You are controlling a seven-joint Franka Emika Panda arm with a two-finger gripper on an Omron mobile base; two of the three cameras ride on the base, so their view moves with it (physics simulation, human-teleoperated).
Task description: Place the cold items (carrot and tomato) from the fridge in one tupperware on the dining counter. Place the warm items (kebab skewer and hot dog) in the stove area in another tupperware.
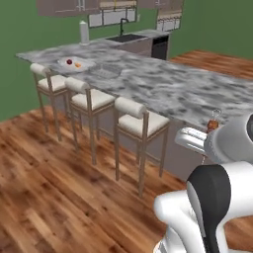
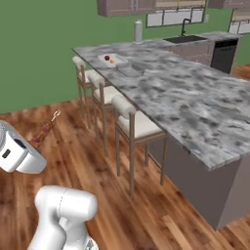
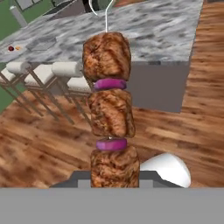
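My gripper point(image 3: 114, 177) is shut on the kebab skewer point(image 3: 109, 109), whose browned meat chunks and purple onion slices rise up the middle of the hand view. From the base views the skewer point(image 1: 213, 121) point(image 2: 45, 131) is in the air over the wooden floor, short of the dining counter point(image 1: 188, 91) point(image 2: 195, 105). At the counter's far end a white tupperware point(image 1: 85, 64) point(image 2: 118, 59) holds the red tomato point(image 1: 69, 62) point(image 2: 107, 58) and the orange carrot point(image 1: 78, 64) point(image 2: 112, 61). A second, clear tupperware point(image 1: 106, 72) point(image 2: 131, 71) lies beside it. The hot dog is out of view.
Three cushioned stools point(image 1: 141, 123) point(image 2: 134, 124) line the counter's near side. Behind the counter are a sink with a black tap point(image 1: 126, 37) point(image 2: 185, 38), a dark dishwasher point(image 1: 160, 48) and a pale canister point(image 1: 84, 32) point(image 2: 138, 31). Wooden floor stretches left of the stools.
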